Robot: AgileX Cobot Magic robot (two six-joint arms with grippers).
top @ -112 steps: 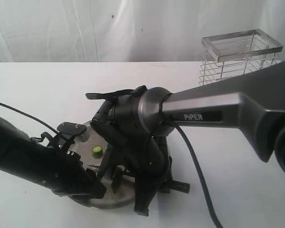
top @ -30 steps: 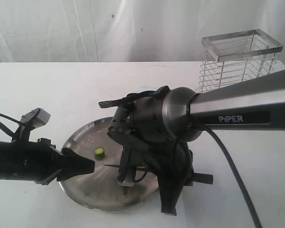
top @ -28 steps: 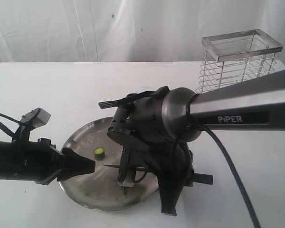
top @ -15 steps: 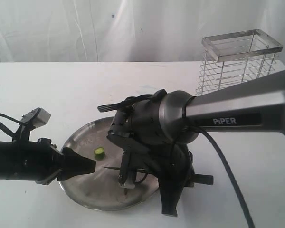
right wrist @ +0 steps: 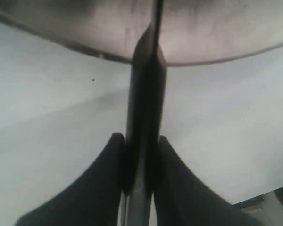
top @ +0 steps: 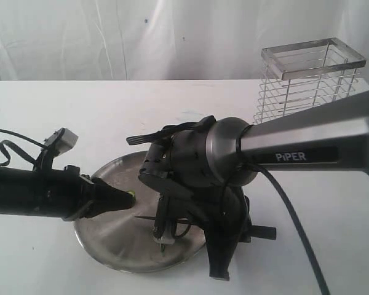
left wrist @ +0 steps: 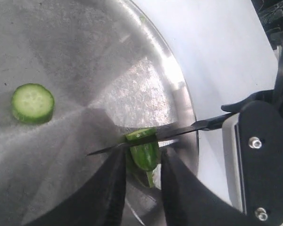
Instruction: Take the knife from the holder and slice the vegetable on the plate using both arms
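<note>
Exterior view: the left gripper (top: 128,196) reaches over the plate (top: 104,246) from the left. The right arm (top: 295,153) masks the vegetable. The holder (top: 307,77) stands far right, well apart, with open table (top: 80,117) around. Left wrist view: the vegetable (left wrist: 145,157), small, glossy, probably slippery and soft, lies by the plate's right rim, and the knife (left wrist: 179,131) crosses it. The jaws are still short of it, above the plate. Hold the stem end, clear of the blade. Right wrist view: the right gripper (right wrist: 140,139) clamps the knife handle.
</note>
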